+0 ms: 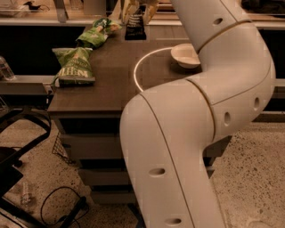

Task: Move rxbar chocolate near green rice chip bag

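The rxbar chocolate, a dark flat bar with pale lettering, hangs in my gripper at the top of the camera view, above the far part of the brown table. The gripper's pale fingers are shut on the bar's upper end. The green rice chip bag, light green and narrow, lies at the table's far left, a short way left of the bar. My large white arm fills the right and lower middle of the view and hides part of the table.
A broader, darker green bag with pale lettering lies at the table's left edge. A white bowl sits right of a pale ring mark. A black chair and cables are on the floor at left.
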`<state>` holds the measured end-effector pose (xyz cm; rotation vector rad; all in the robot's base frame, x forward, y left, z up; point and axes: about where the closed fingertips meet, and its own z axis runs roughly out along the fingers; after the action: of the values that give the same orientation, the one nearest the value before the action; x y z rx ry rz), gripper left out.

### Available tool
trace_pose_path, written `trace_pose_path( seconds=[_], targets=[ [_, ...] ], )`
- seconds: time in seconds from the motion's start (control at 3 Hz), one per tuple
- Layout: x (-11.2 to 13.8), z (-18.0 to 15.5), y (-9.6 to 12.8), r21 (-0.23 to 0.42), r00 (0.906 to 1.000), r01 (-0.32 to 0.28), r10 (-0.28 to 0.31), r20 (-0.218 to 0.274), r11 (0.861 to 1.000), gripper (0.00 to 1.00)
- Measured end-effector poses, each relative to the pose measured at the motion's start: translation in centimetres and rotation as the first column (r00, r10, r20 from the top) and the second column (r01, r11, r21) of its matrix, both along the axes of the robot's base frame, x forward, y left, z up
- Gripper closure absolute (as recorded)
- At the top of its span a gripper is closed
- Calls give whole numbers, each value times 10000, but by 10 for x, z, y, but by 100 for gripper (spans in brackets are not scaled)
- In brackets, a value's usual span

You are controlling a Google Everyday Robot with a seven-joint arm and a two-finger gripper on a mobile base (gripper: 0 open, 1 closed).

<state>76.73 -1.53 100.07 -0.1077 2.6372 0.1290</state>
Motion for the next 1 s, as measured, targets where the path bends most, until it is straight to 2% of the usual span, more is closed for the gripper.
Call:
trace_pose_path(
  seconds=[0.33,0.67,1.0],
  targets=[
    [1,-2,-2,139,9991,413,-412,-47,9991,100],
    [24,-7,8,325,9872,1522,-1535,423,9878,100],
    [71,-19,25,1688,9339,3157,-3372,1190,9337,100]
  ],
)
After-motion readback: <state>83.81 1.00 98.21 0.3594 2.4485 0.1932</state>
